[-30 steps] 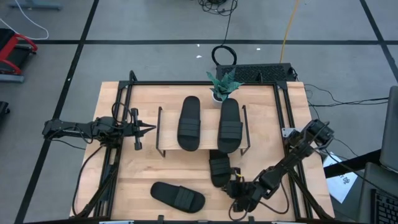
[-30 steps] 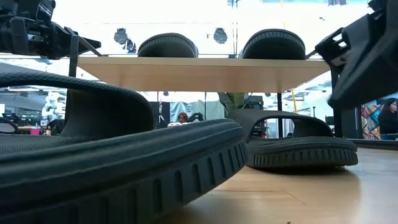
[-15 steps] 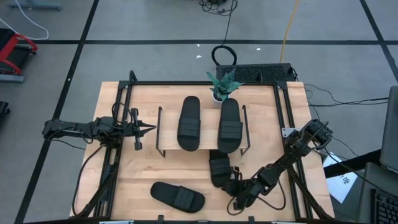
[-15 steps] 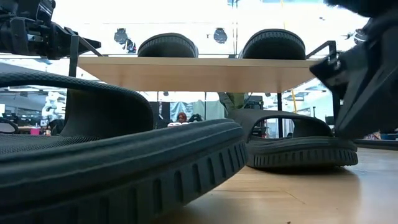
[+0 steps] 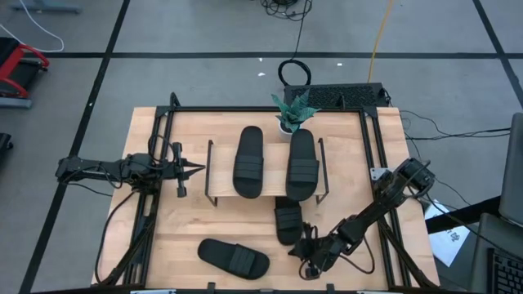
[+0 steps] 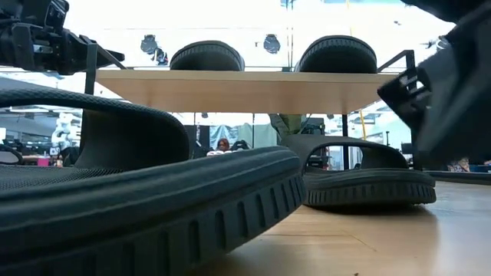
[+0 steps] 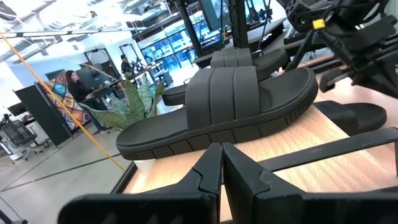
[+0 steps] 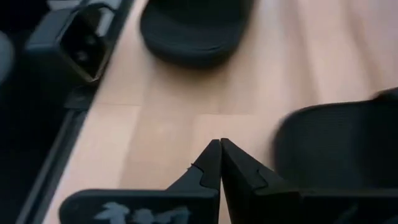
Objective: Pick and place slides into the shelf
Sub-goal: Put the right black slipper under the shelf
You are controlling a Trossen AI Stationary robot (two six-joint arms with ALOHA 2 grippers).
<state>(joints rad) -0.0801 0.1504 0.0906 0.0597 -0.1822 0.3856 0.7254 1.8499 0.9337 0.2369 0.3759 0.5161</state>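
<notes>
Two slides (image 5: 249, 162) (image 5: 301, 163) lie side by side on the shelf's top board (image 5: 265, 194). A third slide (image 5: 288, 220) lies on the table with its heel end under the shelf's near edge. A fourth slide (image 5: 233, 258) lies near the table's front edge. My right gripper (image 5: 304, 244) is shut and slants down over bare wood (image 8: 221, 144), just in front of the third slide's toe (image 8: 336, 149); I cannot tell whether it touches it. My left gripper (image 5: 196, 167) is shut, level, left of the shelf.
A small potted plant (image 5: 292, 114) stands behind the shelf. Black frame rails (image 5: 155, 204) (image 5: 376, 155) run along the table's left and right sides. In the low view the fourth slide (image 6: 153, 207) fills the foreground. Bare wood lies between the two loose slides.
My right gripper has swung a little toward the table's left and tipped further down, ending close beside the third slide's toe. It has stayed shut.
</notes>
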